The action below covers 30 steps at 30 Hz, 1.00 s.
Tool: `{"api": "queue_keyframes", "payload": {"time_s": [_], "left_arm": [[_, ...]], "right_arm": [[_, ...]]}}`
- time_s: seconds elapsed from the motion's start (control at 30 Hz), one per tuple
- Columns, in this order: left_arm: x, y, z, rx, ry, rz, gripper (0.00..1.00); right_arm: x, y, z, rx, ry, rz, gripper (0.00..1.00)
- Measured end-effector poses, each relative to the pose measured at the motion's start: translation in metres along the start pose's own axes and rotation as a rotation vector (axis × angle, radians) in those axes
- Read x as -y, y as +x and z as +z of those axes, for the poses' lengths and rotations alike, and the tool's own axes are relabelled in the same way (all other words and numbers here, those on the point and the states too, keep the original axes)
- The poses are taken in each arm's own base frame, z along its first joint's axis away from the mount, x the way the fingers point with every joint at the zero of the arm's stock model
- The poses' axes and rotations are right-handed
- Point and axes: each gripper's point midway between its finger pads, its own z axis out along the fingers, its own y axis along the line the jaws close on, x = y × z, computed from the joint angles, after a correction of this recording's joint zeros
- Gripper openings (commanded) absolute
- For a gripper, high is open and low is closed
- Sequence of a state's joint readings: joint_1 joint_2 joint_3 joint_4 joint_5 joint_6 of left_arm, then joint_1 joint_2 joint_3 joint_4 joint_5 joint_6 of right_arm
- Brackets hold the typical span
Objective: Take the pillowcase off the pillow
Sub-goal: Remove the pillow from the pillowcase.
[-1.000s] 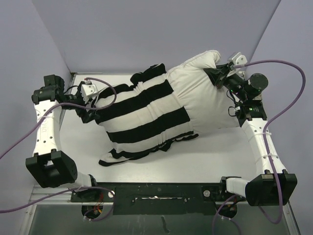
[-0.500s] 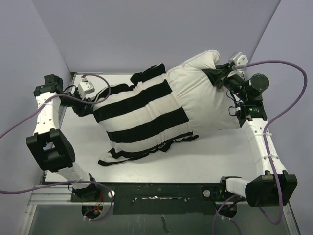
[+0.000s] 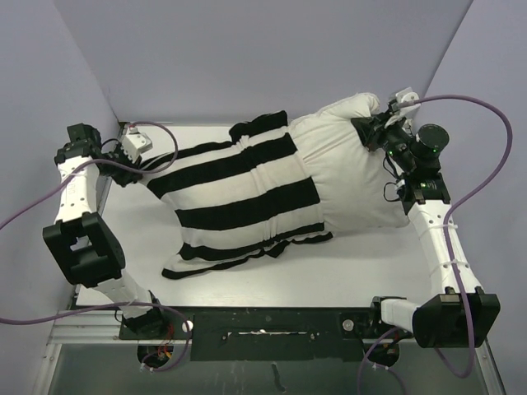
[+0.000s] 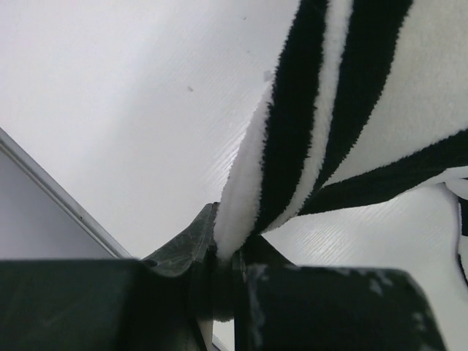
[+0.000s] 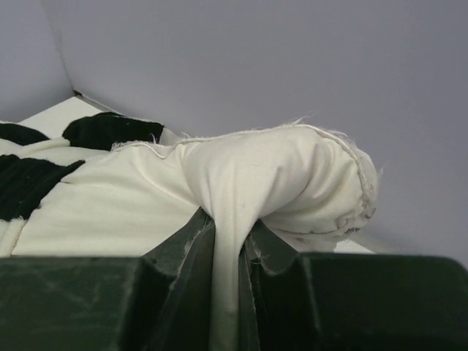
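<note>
Pinching a bunched fold of the pillowcase [image 3: 239, 197], the left gripper [image 3: 146, 171] sits at about 9 o'clock on the table [image 3: 354, 271]. In the left wrist view the striped cloth [image 4: 329, 110] funnels down into the left gripper [image 4: 227, 257], jaws pressed together on it.

The right gripper [image 3: 369, 132] is at about 2 o'clock, clamped on a corner of the pillow [image 3: 350, 177]. The right wrist view shows white fabric [image 5: 278, 168] squeezed between the dark fingers [image 5: 179, 245].

The pillow lies across the table from centre out to 2 o'clock, its right half bare and its left half inside the cover. The cover stretches from the centre to 9 o'clock, with a loose hem bunched near 6 o'clock of the pillow.

Handling, as a judgement:
- **Pillowcase:** soft, light and limp, it likely stretches and bunches rather than slides clean. A pinch on a gathered fold at the far closed end looks like the right hold.
- **Pillow:** plump, squashy and light, nothing fragile. A corner grip gives plenty of fabric, but the stuffing compresses, so the corner could slip out under a hard pull.
- **Friction:** cloth on cloth probably drags at the opening, where the striped edge is ruffled.
</note>
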<state>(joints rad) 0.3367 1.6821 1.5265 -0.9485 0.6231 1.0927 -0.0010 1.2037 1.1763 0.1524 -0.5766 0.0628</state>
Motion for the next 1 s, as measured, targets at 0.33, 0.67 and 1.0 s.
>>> {"api": "queue_keyframes", "payload": {"time_s": [0.33, 0.67, 1.0], "left_arm": [[-0.030, 0.039, -0.011, 0.006, -0.069, -0.156, 0.00], [-0.048, 0.085, -0.046, 0.062, -0.135, -0.309, 0.00], [-0.043, 0.086, -0.030, 0.001, -0.118, -0.271, 0.97]], "right_arm": [[0.044, 0.052, -0.044, -0.119, 0.262, 0.184, 0.00], [0.046, 0.066, -0.059, -0.173, 0.315, 0.302, 0.00], [0.060, 0.090, -0.073, -0.281, 0.435, 0.337, 0.00]]}}
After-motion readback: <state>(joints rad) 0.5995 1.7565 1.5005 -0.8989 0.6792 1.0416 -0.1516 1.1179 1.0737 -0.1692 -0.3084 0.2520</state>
